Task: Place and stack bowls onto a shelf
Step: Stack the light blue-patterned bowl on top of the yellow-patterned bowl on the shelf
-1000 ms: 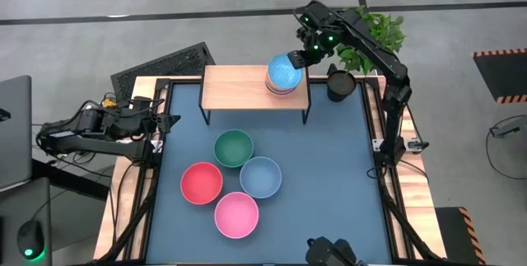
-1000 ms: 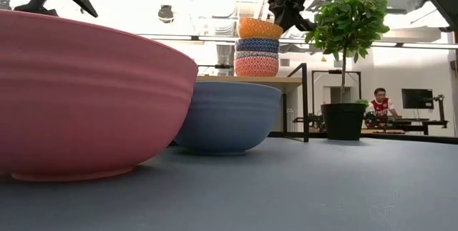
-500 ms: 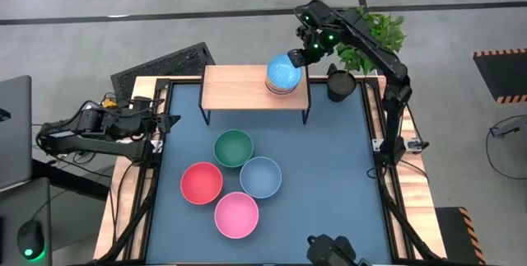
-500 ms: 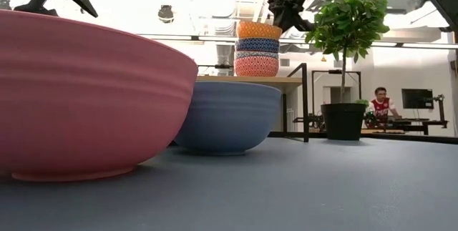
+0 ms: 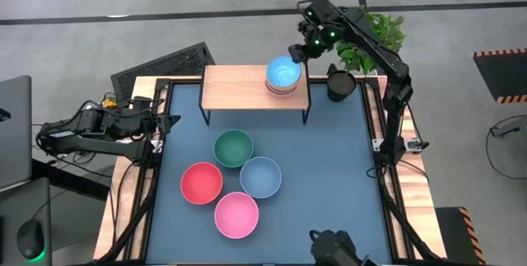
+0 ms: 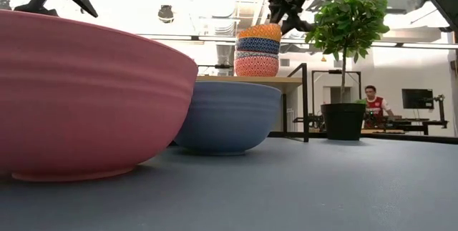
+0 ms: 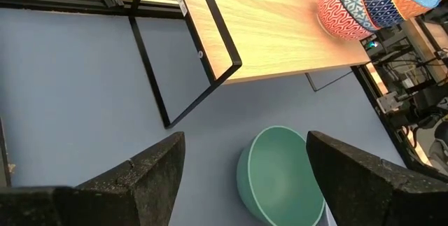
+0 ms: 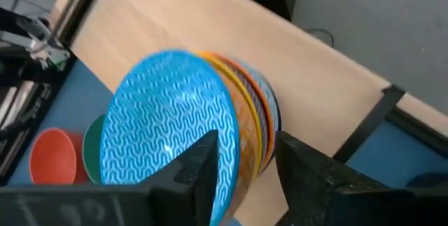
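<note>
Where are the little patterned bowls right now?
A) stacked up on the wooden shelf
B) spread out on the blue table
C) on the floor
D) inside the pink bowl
A: the little patterned bowls sit in one pile at the right end of the wooden shelf, with the right gripper beside the pile.

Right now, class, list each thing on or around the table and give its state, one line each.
Stack of small bowls: on the shelf, top bowl tilted.
Green bowl, red bowl, grey-blue bowl, pink bowl: upright, empty, on the table.
Right gripper: at the stack's rim.
Left gripper: open, idle at the table's left edge.
</note>
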You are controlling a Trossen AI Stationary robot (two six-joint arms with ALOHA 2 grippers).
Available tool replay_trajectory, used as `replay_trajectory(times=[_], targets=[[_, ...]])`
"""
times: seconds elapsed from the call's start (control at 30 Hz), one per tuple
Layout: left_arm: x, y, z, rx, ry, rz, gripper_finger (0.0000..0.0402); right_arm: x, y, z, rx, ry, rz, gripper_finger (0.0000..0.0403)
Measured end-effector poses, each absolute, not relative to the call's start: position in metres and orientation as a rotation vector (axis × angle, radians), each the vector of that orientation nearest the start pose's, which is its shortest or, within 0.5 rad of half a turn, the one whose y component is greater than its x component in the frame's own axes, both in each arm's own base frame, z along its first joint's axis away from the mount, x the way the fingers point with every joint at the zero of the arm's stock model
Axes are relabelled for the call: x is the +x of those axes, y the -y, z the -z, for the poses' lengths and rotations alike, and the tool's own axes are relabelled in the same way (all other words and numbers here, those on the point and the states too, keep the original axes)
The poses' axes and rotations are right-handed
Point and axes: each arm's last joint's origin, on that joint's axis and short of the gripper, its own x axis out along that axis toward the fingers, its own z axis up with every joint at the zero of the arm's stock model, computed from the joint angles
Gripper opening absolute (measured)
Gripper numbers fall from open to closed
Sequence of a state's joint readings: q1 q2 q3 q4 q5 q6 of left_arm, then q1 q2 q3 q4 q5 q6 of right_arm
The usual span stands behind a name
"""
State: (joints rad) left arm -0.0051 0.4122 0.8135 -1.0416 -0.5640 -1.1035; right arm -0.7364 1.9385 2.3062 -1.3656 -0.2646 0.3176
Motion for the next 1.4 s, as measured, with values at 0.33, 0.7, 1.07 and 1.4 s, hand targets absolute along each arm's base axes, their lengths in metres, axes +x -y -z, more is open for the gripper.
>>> replay_trajectory(times=[0.33, 0.7, 1.07, 1.4], targets=[[0.055, -0.015, -0.305, -0.875, -0.269, -0.790, 0.0283, 0.279, 0.248, -0.427, 0.742, -0.711, 0.584, 0.0155], [0.054, -0.015, -0.305, -0.874, -0.253, -0.809, 0.0283, 0.272, 0.209, -0.436, 0.683, -0.838, 0.605, 0.0121], [0.054, -0.015, -0.305, -0.884, -0.247, -0.812, 0.0283, 0.282, 0.210, -0.410, 0.683, -0.938, 0.629, 0.0117], [0.054, -0.015, -0.305, -0.882, -0.245, -0.816, 0.0283, 0.289, 0.215, -0.405, 0.672, -0.901, 0.627, 0.0117]])
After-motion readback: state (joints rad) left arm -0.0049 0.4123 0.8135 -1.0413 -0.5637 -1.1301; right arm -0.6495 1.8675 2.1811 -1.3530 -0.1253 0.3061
